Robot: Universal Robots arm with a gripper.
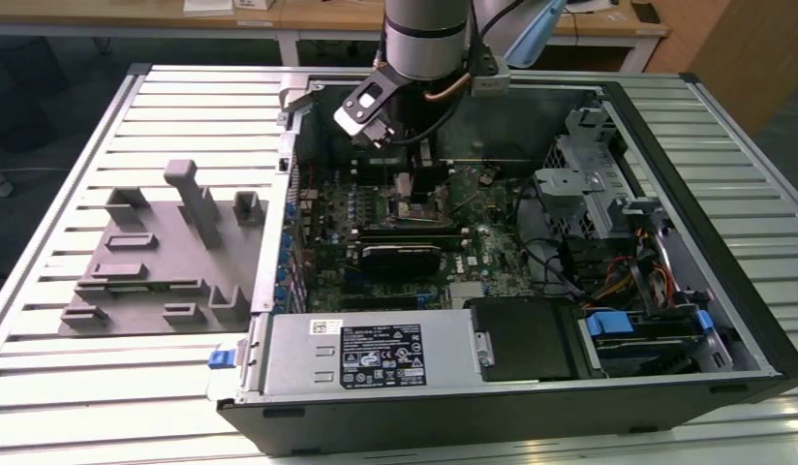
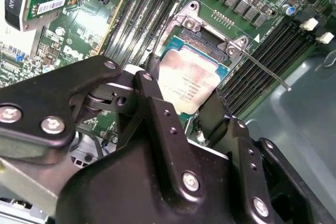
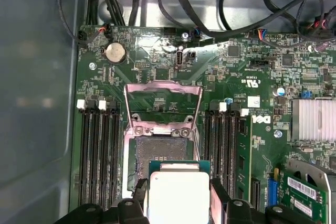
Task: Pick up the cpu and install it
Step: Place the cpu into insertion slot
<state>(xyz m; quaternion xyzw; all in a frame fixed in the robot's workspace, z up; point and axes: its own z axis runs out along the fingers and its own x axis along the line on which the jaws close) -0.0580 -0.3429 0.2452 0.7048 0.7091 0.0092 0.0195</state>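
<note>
The bench (image 1: 63, 174) carries the open computer case (image 1: 735, 320), and my arm reaches down into it over the motherboard (image 3: 157, 51). My jaws are closed on the cpu (image 3: 178, 198), with one of my fingers (image 2: 152, 103) against each of two opposite edges. The chip seems to hang just over the socket (image 3: 160, 156), overlapping the edge farthest from the hinge rather than sitting square above it. The socket's metal frame (image 3: 163, 103) stands flipped up, so the bed is bare.

To do this step well, I judge the chip must stay level with its sides parallel to the socket's. It should come down straight, never sliding across the contacts or knocking the frame.

The first wrist view shows the offset between chip and socket plainly. The second wrist view shows instead my grip on the chip and the thin lever (image 2: 262, 69) sticking out beside the socket. The exterior view places the case on the bench.
</note>
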